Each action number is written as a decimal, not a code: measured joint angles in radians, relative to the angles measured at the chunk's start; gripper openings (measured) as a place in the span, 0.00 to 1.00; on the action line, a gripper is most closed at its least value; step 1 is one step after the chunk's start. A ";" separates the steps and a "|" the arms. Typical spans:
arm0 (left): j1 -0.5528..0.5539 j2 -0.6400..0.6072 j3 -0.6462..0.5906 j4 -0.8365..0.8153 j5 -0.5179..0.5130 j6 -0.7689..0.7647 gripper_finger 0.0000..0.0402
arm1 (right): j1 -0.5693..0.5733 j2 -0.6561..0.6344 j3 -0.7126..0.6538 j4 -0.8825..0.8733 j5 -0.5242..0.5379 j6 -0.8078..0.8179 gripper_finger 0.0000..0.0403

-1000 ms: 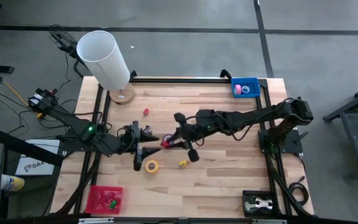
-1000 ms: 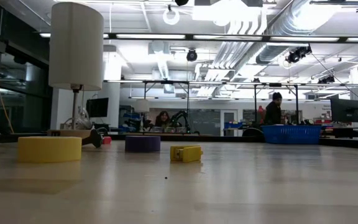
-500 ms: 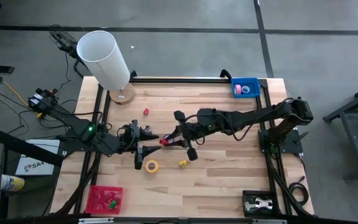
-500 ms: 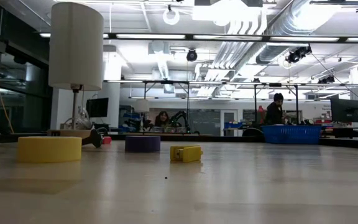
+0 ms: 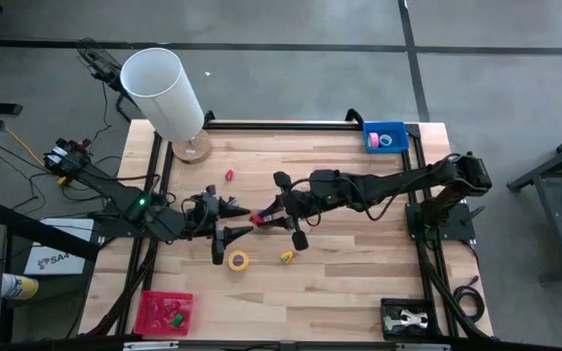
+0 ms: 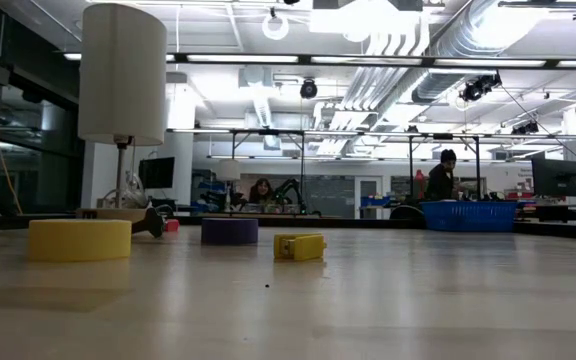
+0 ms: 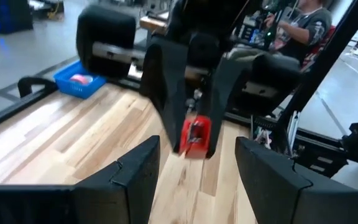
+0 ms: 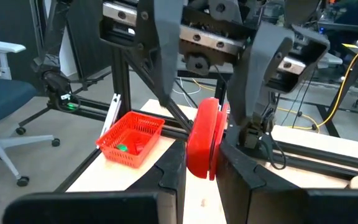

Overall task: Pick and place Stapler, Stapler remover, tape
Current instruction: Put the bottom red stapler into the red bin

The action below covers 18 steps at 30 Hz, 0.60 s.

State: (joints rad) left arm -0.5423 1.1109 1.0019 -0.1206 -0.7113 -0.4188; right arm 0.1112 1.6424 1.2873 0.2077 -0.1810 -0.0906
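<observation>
- Your right gripper (image 5: 258,218) sits mid-table, clamped on a red object (image 8: 204,145). In the right wrist view it reads as a rounded red piece pinched edge-on between the two fingers (image 8: 169,168).
- I can't tell whether that red piece is the stapler remover or the pink tape, so call it unresolved.
- Your left gripper (image 5: 230,219) faces the right one, tips just beside the red object. Its jaws stand apart, and the left wrist view shows them flanking the red piece with nothing between them touching.
- Yellow tape (image 5: 238,260) lies flat on the table (image 5: 359,283), nearer the front edge than both grippers.
- A small yellow item (image 5: 287,256) lies just beside it; in the low view it looks like a little block.
- Purple tape (image 6: 229,230) shows in the low view, behind the yellow roll.
- Small red bit (image 5: 229,175) lies near the lamp (image 5: 164,93).
- Blue bin (image 5: 385,136) at the far right corner holds a pink item.
- Red basket (image 5: 164,312) sits at the front left corner, and a black tray (image 5: 406,320) at the front right.
</observation>
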 joint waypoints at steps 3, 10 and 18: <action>0.010 0.014 0.000 0.026 -0.010 0.033 0.51 | 0.000 0.000 0.000 0.000 0.007 0.000 0.14; 0.065 0.046 0.000 0.029 0.053 0.027 0.51 | 0.000 0.000 0.000 -0.003 0.008 0.003 0.14; 0.071 0.046 0.000 0.052 0.073 0.055 0.51 | 0.000 0.001 0.000 -0.019 0.015 0.012 0.14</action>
State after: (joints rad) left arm -0.4713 1.1565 1.0019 -0.0685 -0.6384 -0.3634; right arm 0.1112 1.6432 1.2873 0.1888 -0.1661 -0.0786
